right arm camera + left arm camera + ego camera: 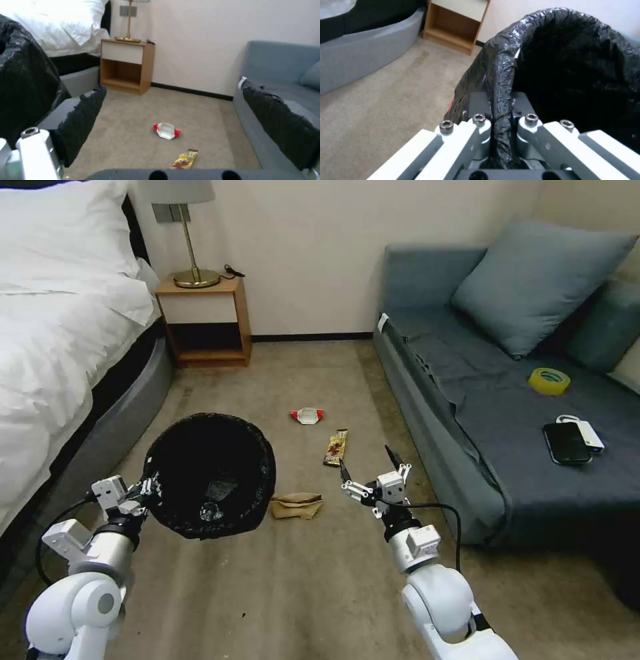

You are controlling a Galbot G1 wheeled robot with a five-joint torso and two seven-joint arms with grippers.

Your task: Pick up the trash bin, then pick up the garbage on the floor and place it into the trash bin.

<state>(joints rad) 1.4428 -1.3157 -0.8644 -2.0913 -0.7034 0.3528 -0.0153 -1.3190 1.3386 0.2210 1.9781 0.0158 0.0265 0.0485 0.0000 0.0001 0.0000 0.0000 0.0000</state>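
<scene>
Head view: left gripper (pixel 148 490) is pinching rim of round black-bagged trash bin (pixel 212 473), holding it aloft, mouth up to receive litter; right gripper (pixel 375 468) is hovering wide open, empty, nr brown-gold snack wrapper (pixel 336 447) on floor.

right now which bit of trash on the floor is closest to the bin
The crumpled brown paper bag, right beside the bin; the snack wrapper and red-ended packet lie farther off.

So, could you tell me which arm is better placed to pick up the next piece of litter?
Probably the right. Its claw is open and free above the floor near the snack wrapper and paper bag. The left claw is clamped on the bin's rim.
</scene>
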